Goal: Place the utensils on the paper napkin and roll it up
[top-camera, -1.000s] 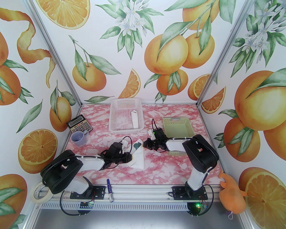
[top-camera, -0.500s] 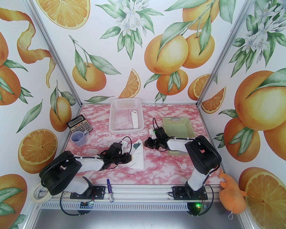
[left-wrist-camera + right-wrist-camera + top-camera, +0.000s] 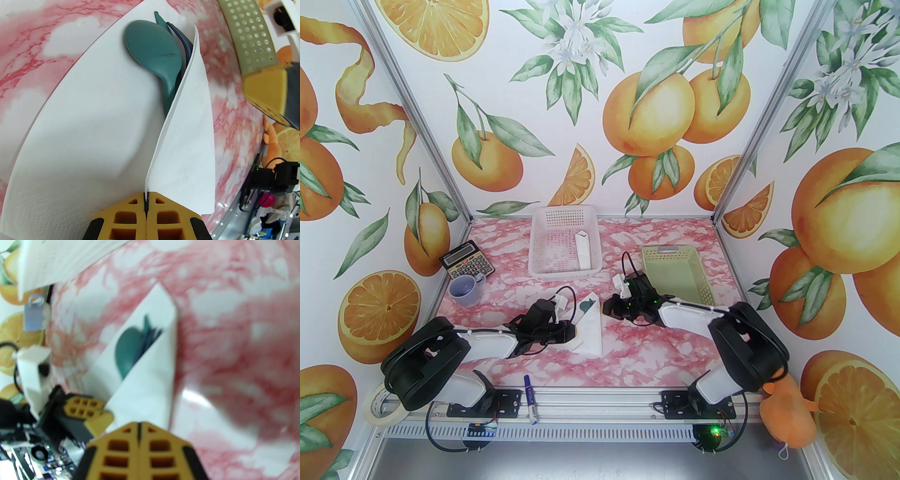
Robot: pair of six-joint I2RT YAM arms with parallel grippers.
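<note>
1. The paper napkin (image 3: 82, 121) lies in the middle of the table (image 3: 675, 347), somewhat toward its near edge. One flap is folded over the utensils (image 3: 154, 54).
2. The left pincer (image 3: 145, 195) is closed on that flap's edge. The right pincer (image 3: 138, 425) is closed and, as far as its blurred view tells, holds nothing.
3. The thin paper looks limp and easily torn, so grip its edge and pull gently. The stiff, light cutlery may slide.
4. The left wrist view shows a darker blue piece (image 3: 185, 45) behind the teal one; from above they merge.
</note>
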